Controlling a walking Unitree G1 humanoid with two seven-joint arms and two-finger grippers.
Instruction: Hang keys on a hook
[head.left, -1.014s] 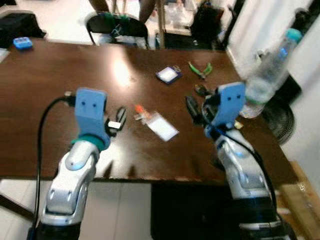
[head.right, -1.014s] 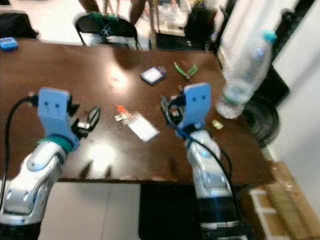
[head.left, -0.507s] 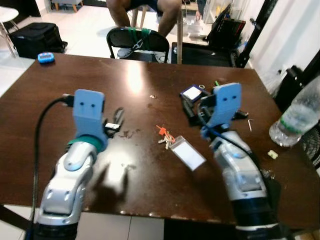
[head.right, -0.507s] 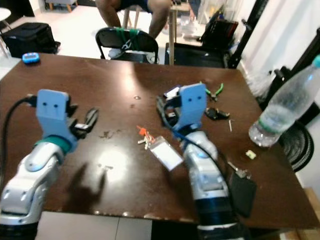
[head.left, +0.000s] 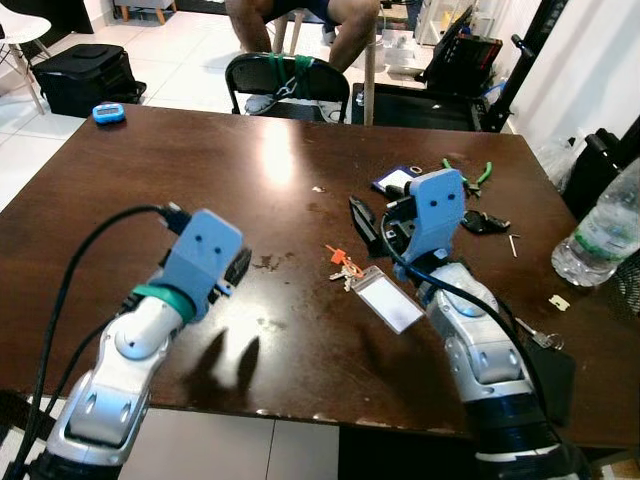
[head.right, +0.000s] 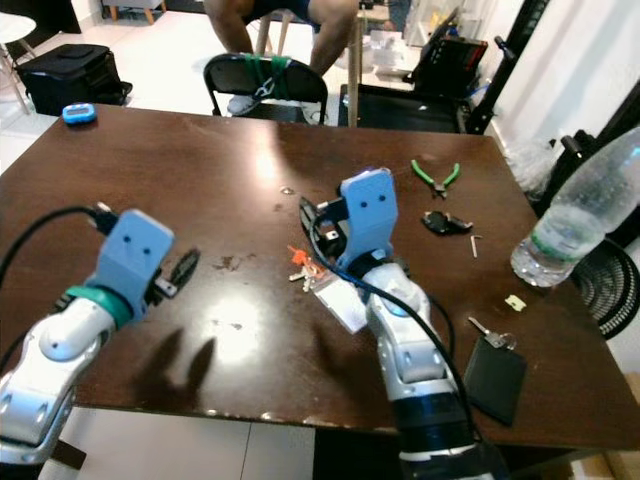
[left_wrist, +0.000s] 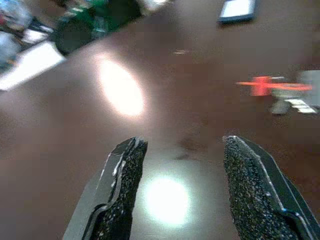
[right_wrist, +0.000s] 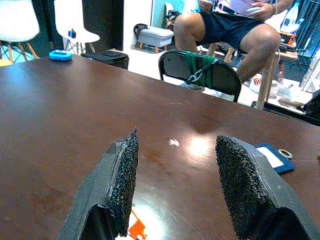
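— Reaching for the keys (head.left: 345, 268)? They lie flat on the table (head.left: 120, 180), just below the right gripper (right_wrist: 175, 190), whose fingers stand apart.

— Light, loose, slippery metal probably; pinch the ring. Left gripper (left_wrist: 182, 195), farther off, gapes too.

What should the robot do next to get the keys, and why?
Probably lower the right gripper onto the keys. They lie on the table just below it, beside the clear tag, and its fingers are open with nothing between them.

left claw (left_wrist: 177, 187): raised, fingers apart | right claw (right_wrist: 175, 185): raised, fingers apart, seemingly empty
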